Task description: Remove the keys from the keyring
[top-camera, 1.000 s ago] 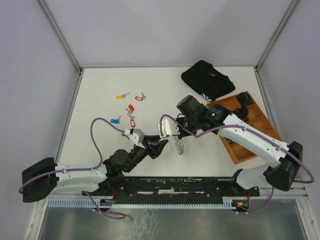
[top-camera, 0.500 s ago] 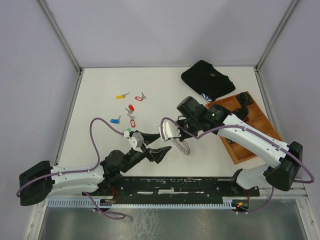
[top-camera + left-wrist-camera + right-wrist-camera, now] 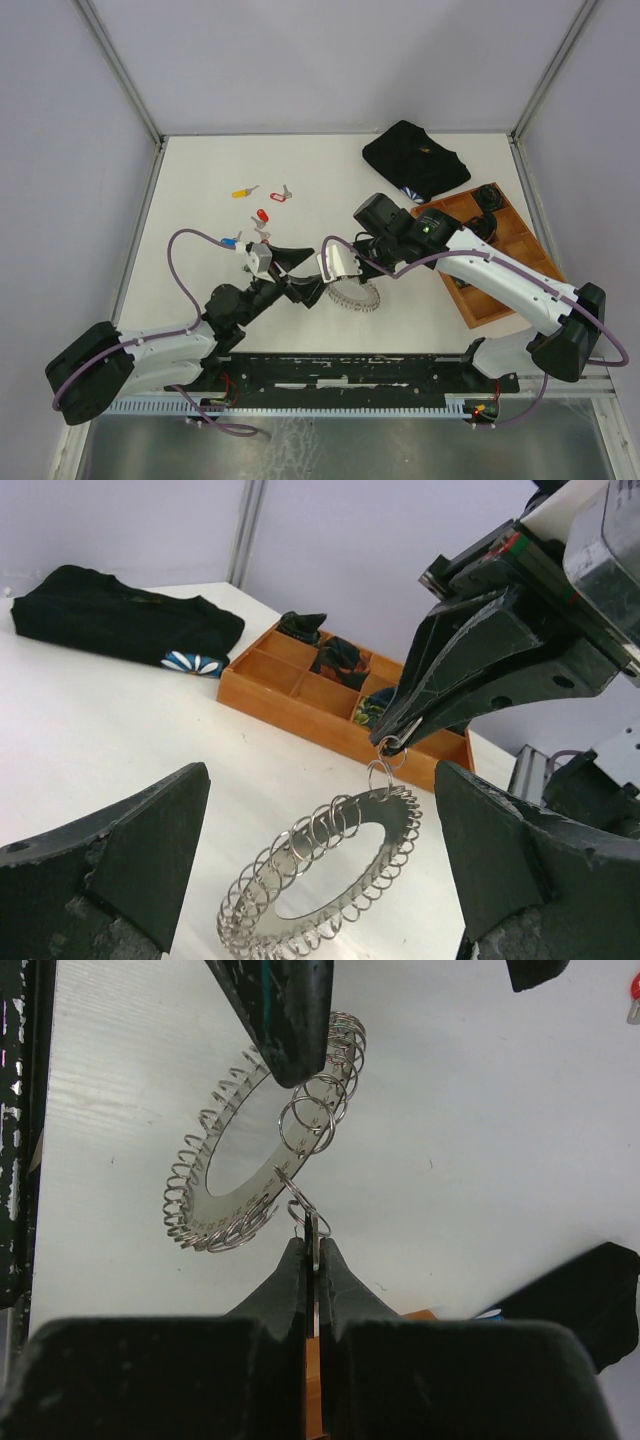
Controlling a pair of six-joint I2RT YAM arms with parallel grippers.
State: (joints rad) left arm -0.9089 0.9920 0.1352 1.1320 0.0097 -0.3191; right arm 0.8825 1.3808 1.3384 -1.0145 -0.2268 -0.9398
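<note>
Keyring [image 3: 355,297] hangs tilted over the tabletop [image 3: 200,160], front-centre; can't tell if its low edge touches. The right claw [image 3: 313,1235] is pressed together on one small loop at the rim, pinching it from above. The left claw [image 3: 320,775] is spread wide, a finger on either side of the ring w/o contact. Keys [image 3: 240,192] lie loose, well apart to the far left. Wooden tray [image 3: 465,300] & black cloth [image 3: 415,160] sit to the right.

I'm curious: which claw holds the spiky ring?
The right gripper, pinched shut on a small loop of the keyring; the left gripper is wide open, holding nothing.
</note>
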